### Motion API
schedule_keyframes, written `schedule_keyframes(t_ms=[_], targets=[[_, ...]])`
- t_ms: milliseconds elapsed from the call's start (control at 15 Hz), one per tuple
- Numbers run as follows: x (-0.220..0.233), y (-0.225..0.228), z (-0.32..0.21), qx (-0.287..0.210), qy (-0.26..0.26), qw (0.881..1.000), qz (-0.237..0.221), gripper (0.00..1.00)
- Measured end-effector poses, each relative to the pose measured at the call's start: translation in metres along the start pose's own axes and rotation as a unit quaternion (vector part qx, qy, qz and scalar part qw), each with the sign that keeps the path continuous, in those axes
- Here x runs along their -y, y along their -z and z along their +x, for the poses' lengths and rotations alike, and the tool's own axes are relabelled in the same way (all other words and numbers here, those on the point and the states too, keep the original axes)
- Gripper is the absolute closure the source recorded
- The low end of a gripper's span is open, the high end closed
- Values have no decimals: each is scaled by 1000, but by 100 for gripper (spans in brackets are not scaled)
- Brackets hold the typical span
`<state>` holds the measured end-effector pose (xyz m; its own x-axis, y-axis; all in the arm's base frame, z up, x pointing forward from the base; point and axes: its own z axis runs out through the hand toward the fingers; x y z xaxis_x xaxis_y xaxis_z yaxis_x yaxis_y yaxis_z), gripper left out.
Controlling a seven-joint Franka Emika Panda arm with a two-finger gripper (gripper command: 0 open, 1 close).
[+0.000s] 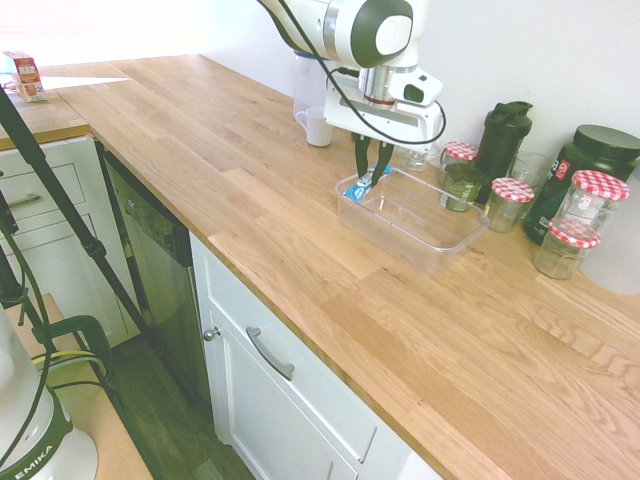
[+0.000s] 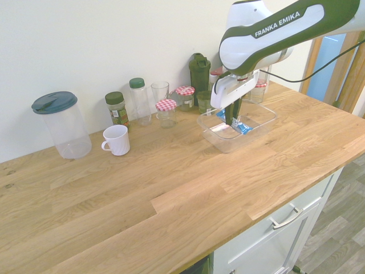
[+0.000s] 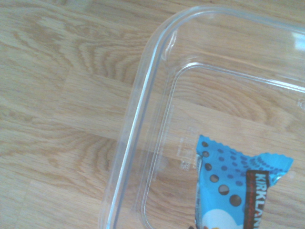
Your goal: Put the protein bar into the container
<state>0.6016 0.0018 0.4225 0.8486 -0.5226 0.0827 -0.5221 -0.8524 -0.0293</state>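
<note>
Protein bar [image 3: 224, 191], blue wrapper, one: clamped in the hand [image 2: 231, 121], long axis crosswise to its fingers, within the rim of the container [image 1: 408, 240]; contact with its floor indeterminable.

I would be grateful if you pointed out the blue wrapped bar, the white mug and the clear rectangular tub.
Blue shiny-wrapped bar [image 3: 221, 183]: wrist view, on its dotted wrapper.
White ceramic-looking mug [image 2: 118, 141]: second exterior view, on its body.
Clear plastic rectangular tub [image 3: 132, 129]: wrist view, on its rim.
</note>
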Motion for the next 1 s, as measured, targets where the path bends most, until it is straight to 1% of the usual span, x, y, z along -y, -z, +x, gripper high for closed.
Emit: schedule_keyframes(t_ms=[533, 1000], targets=[[7, -24, 5, 7, 0, 1000, 0, 100], [21, -32, 28, 6, -1, 1000, 0, 100]])
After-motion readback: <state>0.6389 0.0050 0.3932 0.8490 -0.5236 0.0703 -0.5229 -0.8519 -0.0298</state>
